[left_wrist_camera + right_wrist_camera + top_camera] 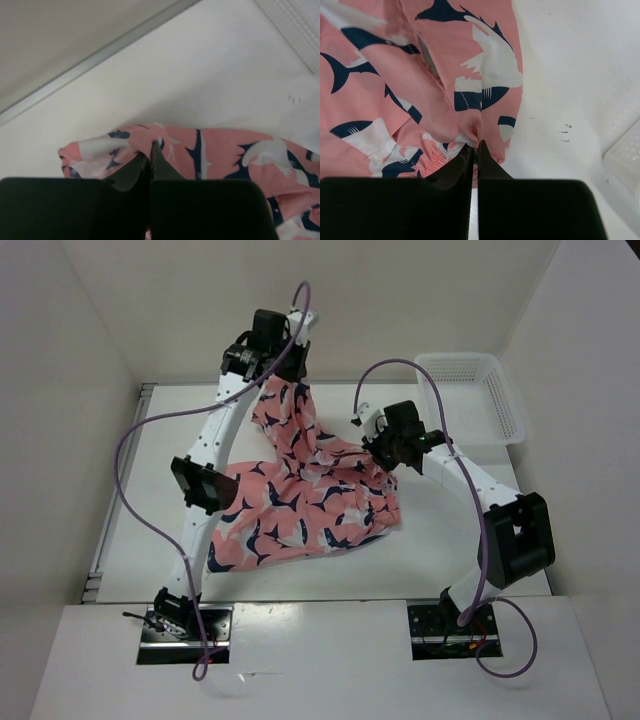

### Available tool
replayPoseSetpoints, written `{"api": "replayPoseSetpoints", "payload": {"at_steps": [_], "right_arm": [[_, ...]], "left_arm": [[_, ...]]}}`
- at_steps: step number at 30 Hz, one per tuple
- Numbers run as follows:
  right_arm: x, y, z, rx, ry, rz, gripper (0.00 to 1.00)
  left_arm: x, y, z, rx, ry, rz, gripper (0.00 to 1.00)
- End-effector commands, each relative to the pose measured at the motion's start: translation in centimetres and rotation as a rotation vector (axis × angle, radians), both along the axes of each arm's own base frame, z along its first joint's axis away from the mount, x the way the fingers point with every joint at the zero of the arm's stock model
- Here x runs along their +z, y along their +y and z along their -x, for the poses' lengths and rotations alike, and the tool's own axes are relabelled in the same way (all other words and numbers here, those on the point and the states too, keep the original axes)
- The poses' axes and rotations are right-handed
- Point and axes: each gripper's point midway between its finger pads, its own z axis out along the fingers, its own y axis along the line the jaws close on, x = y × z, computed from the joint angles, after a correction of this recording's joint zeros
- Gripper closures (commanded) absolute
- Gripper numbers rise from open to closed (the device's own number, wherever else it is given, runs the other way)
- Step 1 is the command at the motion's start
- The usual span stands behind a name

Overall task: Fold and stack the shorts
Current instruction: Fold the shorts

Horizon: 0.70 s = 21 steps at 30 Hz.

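Observation:
The salmon-pink shorts (300,505) with a navy and white print lie partly spread on the table's middle, one part lifted toward the back. My left gripper (278,365) is shut on a raised edge of the shorts (210,150) above the far side of the table. In its wrist view the fabric runs into the closed tips of my left gripper (151,146). My right gripper (385,455) is shut on the right side of the shorts (410,85), where cloth bunches at the closed tips of my right gripper (476,144).
A white mesh basket (470,395) stands at the back right corner of the white table (150,540); its corner shows as the basket (625,160) in the right wrist view. White walls enclose the table on three sides. Purple cables loop above both arms.

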Motion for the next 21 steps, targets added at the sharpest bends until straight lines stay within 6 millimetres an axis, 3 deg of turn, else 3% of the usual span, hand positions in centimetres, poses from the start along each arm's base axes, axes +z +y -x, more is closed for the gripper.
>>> {"api": "replayPoseSetpoints", "payload": {"at_steps": [1,3,4,5,6,7,8,9,10,12,13,14,15,16,19,20,21], "right_arm": [[1.5,0.1,-1.6,-0.049,-0.067,-0.03,1.0],[1.6,-0.1,-1.2,-0.049,-0.076,-0.033,1.0],[1.6,-0.1,-1.2,-0.049,-0.076,-0.033,1.0],[1.7,-0.2,-0.9,-0.049,-0.077,-0.034,1.0],[1.5,-0.4,-0.5,-0.041,-0.079,-0.026,1.0],[1.1,-0.3,-0.2,-0.027,-0.069,-0.023,1.0],[1.9,-0.4,-0.2,-0.027,-0.096,-0.034,1.0],[1.5,-0.3,0.1,-0.02,-0.085,-0.037,1.0],[1.7,-0.3,0.2,-0.02,-0.098,-0.042,1.0],[2.4,-0.2,0.4,-0.012,-0.12,-0.058,1.0],[1.9,-0.3,0.6,-0.012,-0.108,-0.054,1.0],[2.4,0.0,0.8,0.004,-0.125,-0.053,1.0],[2.6,-0.1,1.1,0.004,-0.129,-0.055,1.0],[2.2,-0.2,1.2,0.012,-0.125,-0.045,1.0],[2.1,-0.1,2.0,0.039,-0.133,-0.033,1.0],[2.0,-0.3,2.3,0.049,-0.137,-0.023,1.0],[2.1,0.0,3.1,0.073,-0.139,-0.015,1.0]], "left_arm": [[3.7,0.5,3.4,0.007,-0.005,-0.02,1.0],[0.3,1.7,4.7,0.039,0.1,-0.083,1.0],[0.4,2.5,5.8,0.053,0.113,-0.098,1.0],[-4.3,3.3,7.2,0.063,0.229,-0.156,1.0],[-5.7,4.1,8.2,0.079,0.269,-0.188,1.0],[-5.1,4.8,9.5,0.089,0.263,-0.194,1.0],[-5.7,5.4,10.1,0.104,0.264,-0.208,1.0],[-9.5,7.2,12.0,0.145,0.341,-0.286,1.0],[-8.3,8.0,13.5,0.171,0.308,-0.312,1.0],[-9.5,10.7,14.9,0.255,0.303,-0.396,1.0],[-10.8,12.0,16.9,0.273,0.323,-0.431,1.0],[-11.1,12.8,17.8,0.29,0.322,-0.449,1.0],[-10.0,13.4,18.6,0.304,0.29,-0.44,1.0],[-10.8,14.1,19.5,0.318,0.296,-0.461,1.0],[-10.2,16.5,20.4,0.414,0.23,-0.513,1.0],[-12.1,17.5,21.7,0.426,0.26,-0.556,1.0],[-11.9,18.1,22.4,0.44,0.245,-0.558,1.0]]}}
